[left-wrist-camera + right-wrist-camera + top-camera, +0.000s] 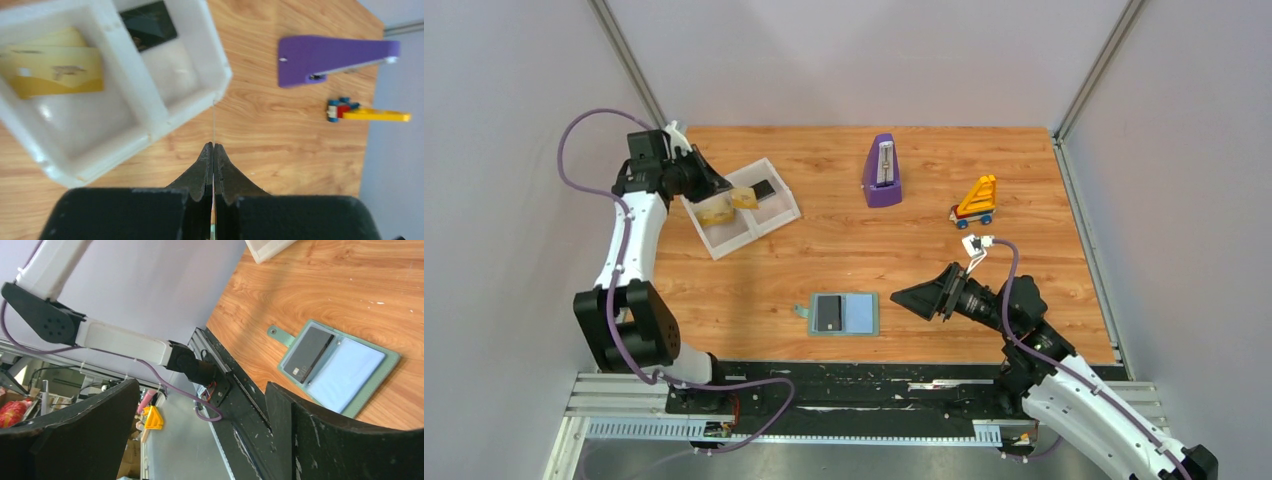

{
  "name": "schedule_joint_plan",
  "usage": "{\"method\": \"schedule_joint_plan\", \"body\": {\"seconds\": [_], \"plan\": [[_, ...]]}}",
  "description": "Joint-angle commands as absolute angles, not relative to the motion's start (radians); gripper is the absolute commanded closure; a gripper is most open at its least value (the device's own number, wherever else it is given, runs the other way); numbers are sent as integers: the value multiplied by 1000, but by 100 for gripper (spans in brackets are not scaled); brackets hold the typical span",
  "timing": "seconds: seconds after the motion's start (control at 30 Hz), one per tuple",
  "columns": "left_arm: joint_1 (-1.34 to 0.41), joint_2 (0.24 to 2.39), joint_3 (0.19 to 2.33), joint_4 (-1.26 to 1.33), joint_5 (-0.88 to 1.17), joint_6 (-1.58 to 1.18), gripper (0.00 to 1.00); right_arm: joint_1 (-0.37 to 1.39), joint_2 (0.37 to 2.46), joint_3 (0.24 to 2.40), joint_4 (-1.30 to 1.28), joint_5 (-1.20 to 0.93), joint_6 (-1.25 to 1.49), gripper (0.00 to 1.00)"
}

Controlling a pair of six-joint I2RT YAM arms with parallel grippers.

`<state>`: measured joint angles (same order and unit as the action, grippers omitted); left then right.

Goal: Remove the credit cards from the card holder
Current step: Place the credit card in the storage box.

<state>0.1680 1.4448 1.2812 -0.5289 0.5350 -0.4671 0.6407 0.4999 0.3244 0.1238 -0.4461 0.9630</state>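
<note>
The pale teal card holder (861, 313) (350, 371) lies open near the table's front edge. A dark credit card (828, 312) (307, 354) sits in its left pocket. My right gripper (906, 297) (202, 390) hovers just right of the holder, open, with nothing between its fingers. At the back left my left gripper (724, 187) (214, 146) is shut on a thin card (214, 120), seen edge-on, over the white tray (758, 236) (127, 70). Gold cards (55, 75) lie in one tray compartment and a dark card (150, 22) in the other.
A purple metronome (882, 172) (330, 57) stands at the back centre. A yellow toy vehicle (976, 202) (367, 112) sits to its right. Grey walls enclose the table on three sides.
</note>
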Motion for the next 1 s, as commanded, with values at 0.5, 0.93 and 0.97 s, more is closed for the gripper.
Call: {"method": "schedule_joint_plan", "body": {"seconds": [0.5, 0.93, 0.97], "plan": [[337, 1817, 1604, -742, 383, -309, 100, 644, 602, 438, 44, -424, 796, 0], [338, 1948, 1625, -646, 389, -298, 100, 644, 717, 460, 72, -390, 771, 0], [338, 1952, 1629, -641, 394, -299, 100, 644, 723, 463, 72, -389, 768, 0]]}}
